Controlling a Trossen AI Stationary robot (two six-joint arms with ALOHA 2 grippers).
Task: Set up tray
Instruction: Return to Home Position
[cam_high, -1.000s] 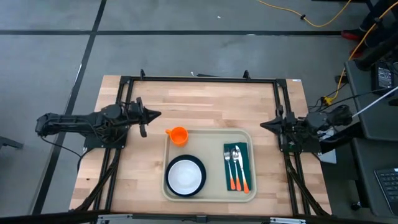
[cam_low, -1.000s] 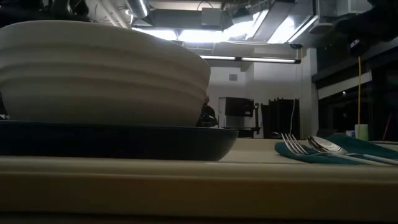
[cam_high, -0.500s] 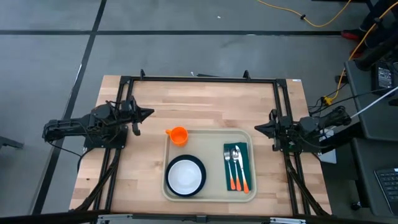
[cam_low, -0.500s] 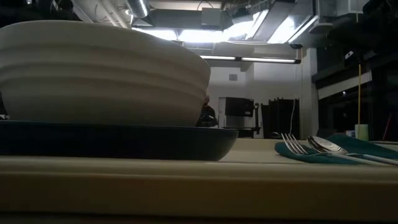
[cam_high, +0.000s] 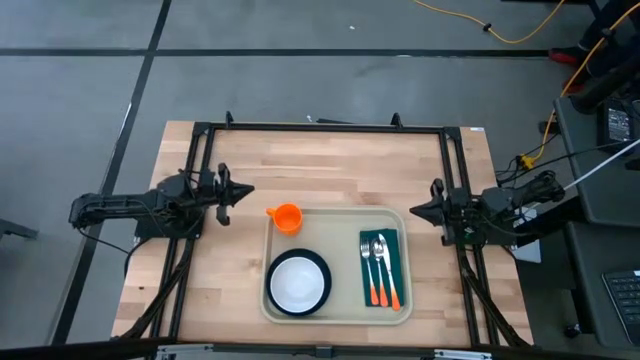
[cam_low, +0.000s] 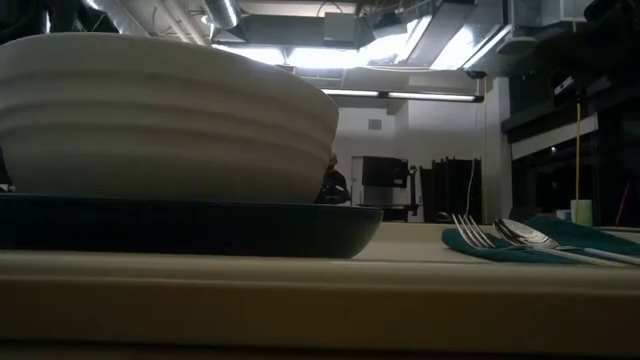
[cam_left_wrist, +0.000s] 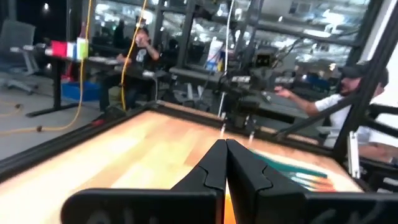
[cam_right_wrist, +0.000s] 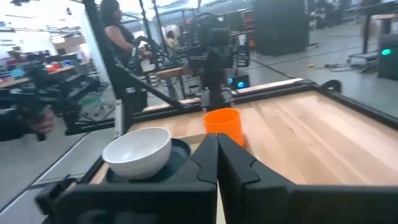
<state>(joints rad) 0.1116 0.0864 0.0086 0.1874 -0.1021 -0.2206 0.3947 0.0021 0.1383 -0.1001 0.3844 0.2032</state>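
Note:
The beige tray (cam_high: 344, 218) lies on the wooden table near its near edge. On it sits a dark teal plate (cam_high: 322, 275) bearing a white bowl (cam_high: 296, 283), and a teal napkin (cam_high: 390, 245) with an orange-handled fork, knife and spoon (cam_high: 379, 270). An orange cup (cam_high: 287, 217) stands at the tray's far left corner. My left gripper (cam_high: 250, 188) hovers shut, left of the cup. My right gripper (cam_high: 415, 208) hovers shut, just off the tray's far right corner. The low view shows the bowl (cam_low: 160, 115), plate (cam_low: 190, 225) and fork (cam_low: 470, 232) close up.
A black frame (cam_high: 320, 127) runs along the table's far edge and both sides. Bare wood (cam_high: 330, 165) lies between the tray and the far edge. People show beyond the table in the left wrist view (cam_left_wrist: 348, 93) and in the right wrist view (cam_right_wrist: 115, 25).
My left gripper has shifted a little toward the table's near edge and turned about its wrist. My right gripper has shifted slightly toward the tray's far right corner. The things on the tray have stayed put.

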